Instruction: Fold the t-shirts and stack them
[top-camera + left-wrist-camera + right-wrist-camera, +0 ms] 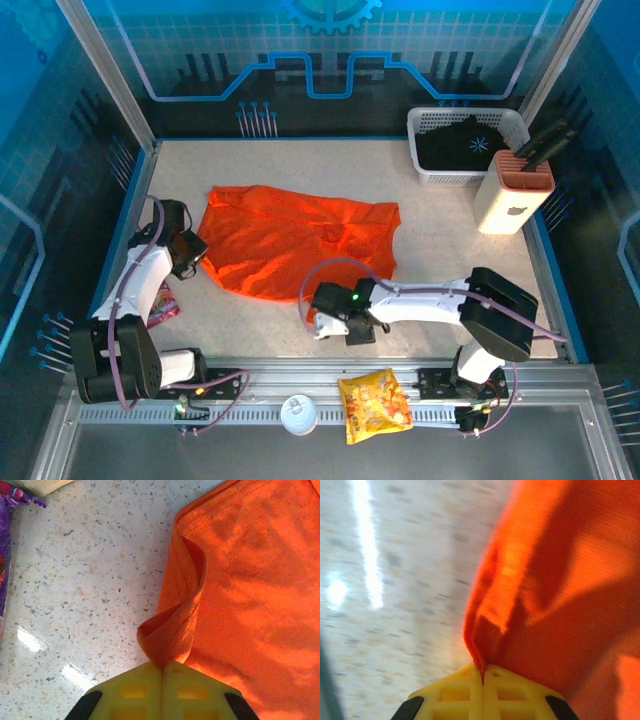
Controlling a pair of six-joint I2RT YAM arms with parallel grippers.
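A pale speckled stone-look tabletop (300, 165) carries a bright orange cloth t-shirt (295, 245) spread crumpled at centre frame. A white plastic slatted basket (455, 177) sits upper right, a cream orange-topped knife block (505, 205) just below it, and a purple foil packet (165, 303) lower left.

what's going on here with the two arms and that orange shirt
Both arms are working on the orange t-shirt, which lies spread out and rumpled on the table. The left fingers are shut on a fold at its left edge, and the right fingers are shut on its near edge. It is not folded yet. The black shirt sits in the white basket at the far right corner.
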